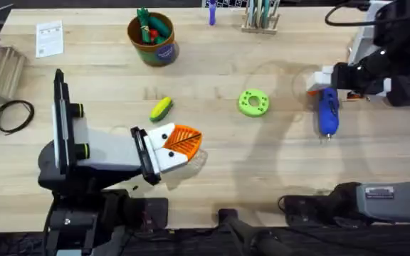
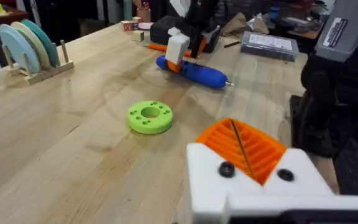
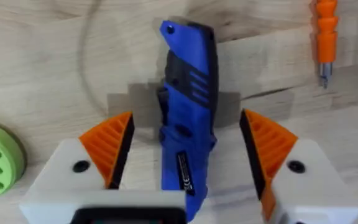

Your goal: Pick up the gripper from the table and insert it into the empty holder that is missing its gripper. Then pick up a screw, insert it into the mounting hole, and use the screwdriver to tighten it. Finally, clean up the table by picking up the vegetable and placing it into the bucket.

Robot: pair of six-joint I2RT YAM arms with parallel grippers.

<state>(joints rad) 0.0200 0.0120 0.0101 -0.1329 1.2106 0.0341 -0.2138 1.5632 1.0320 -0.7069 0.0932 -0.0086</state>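
Observation:
The blue screwdriver [image 1: 327, 114] lies on the table at the right, and my right gripper [image 1: 324, 84] hangs open over its rear end. In the right wrist view the orange pads [image 3: 110, 143] stand on either side of the screwdriver [image 3: 188, 93], clear of it. My left gripper [image 1: 187, 139] rests shut near the table's front, both white mounts [image 2: 253, 186] carrying orange tips with a dark screw [image 2: 226, 168] in each. I see no loose gripper or empty holder. The yellow corn vegetable [image 1: 161, 108] lies just beyond it. The brown bucket [image 1: 153, 39] stands at the back, holding green and red toys.
A green disc [image 1: 253, 102] with holes sits mid-table. A thin orange tool [image 3: 325, 31] lies beyond the screwdriver. A wooden rack [image 1: 260, 18] stands at the back edge. A paper card [image 1: 49, 37] and a black cable loop [image 1: 13, 114] are at the left.

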